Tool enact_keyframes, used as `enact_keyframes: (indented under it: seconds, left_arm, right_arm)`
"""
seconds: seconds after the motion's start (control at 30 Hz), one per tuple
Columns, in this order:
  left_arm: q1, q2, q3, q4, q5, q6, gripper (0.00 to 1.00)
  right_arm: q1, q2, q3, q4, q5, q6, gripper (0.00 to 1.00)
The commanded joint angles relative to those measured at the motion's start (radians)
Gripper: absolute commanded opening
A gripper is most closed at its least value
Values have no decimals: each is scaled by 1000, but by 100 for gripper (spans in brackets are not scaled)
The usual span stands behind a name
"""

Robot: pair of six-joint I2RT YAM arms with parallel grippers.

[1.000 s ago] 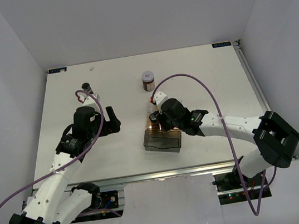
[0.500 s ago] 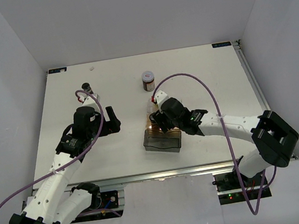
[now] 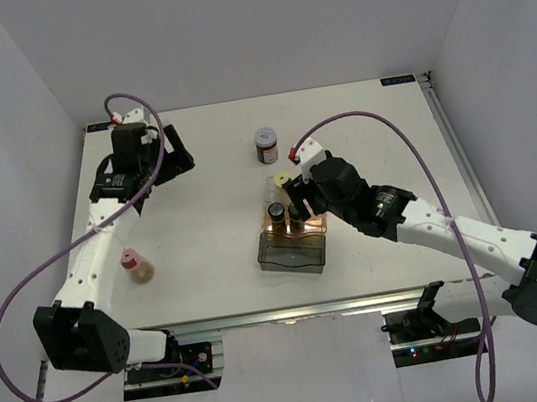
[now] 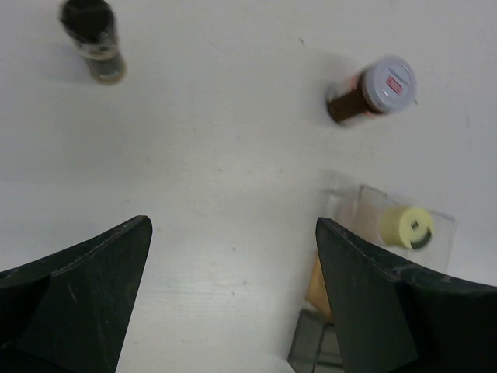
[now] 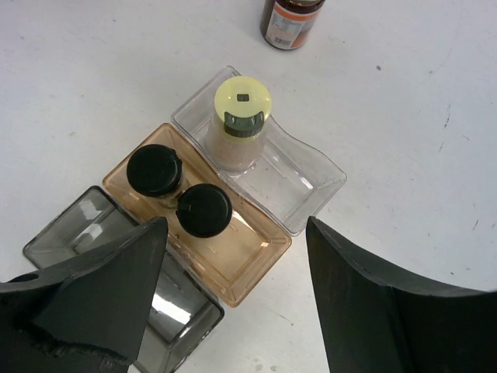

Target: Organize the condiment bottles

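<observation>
In the right wrist view, a yellow-green-capped bottle (image 5: pixel 241 124) stands in a clear tray (image 5: pixel 311 183). Two black-capped bottles (image 5: pixel 155 170) (image 5: pixel 204 210) stand in the amber tray (image 5: pixel 256 250) beside it. My right gripper (image 5: pixel 234 233) hovers open above the trays (image 3: pixel 294 202), holding nothing. A brown bottle with a white, red-labelled cap (image 3: pixel 266 144) stands behind them. A pink-capped bottle (image 3: pixel 137 266) sits at the left front. My left gripper (image 3: pixel 178 152) is open at the back left. Its wrist view shows another black-capped bottle (image 4: pixel 93 39) ahead of it (image 4: pixel 233 225).
A smoky rectangular bin (image 3: pixel 292 256) stands against the amber tray's near side (image 5: pixel 85 225), with nothing in it. White walls close in the table at the back and both sides. Purple cables arc over both arms.
</observation>
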Motion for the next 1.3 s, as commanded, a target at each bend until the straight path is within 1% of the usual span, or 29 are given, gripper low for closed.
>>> enact_keyframes:
  seconds: [0.0, 0.1, 0.2, 0.4, 0.53, 0.8, 0.97, 1.27]
  left_arm:
    - [152, 138, 114, 1, 40, -7, 95]
    - [187, 222, 133, 56, 40, 5, 93]
    - [190, 354, 191, 71, 7, 29, 92]
    - [195, 548, 330, 56, -73, 56, 88]
    - [195, 641, 408, 47, -120, 71, 88]
    - [195, 725, 490, 68, -166, 93, 86]
    - [197, 762, 534, 61, -156, 102, 85]
    - [196, 769, 540, 39, -155, 87, 82]
  right_arm:
    - [-4, -120, 41, -95, -17, -2, 79]
    - [-6, -216, 10, -101, -51, 4, 79]
    - [-7, -300, -7, -102, -75, 2, 80]
    - [-7, -377, -25, -88, -119, 8, 80]
    - [-7, -394, -35, -86, -99, 5, 80]
    - [-7, -403, -42, -81, -69, -1, 81]
    - [-7, -398, -48, -69, -53, -6, 81]
    - [-7, -405, -54, -64, -31, -8, 81]
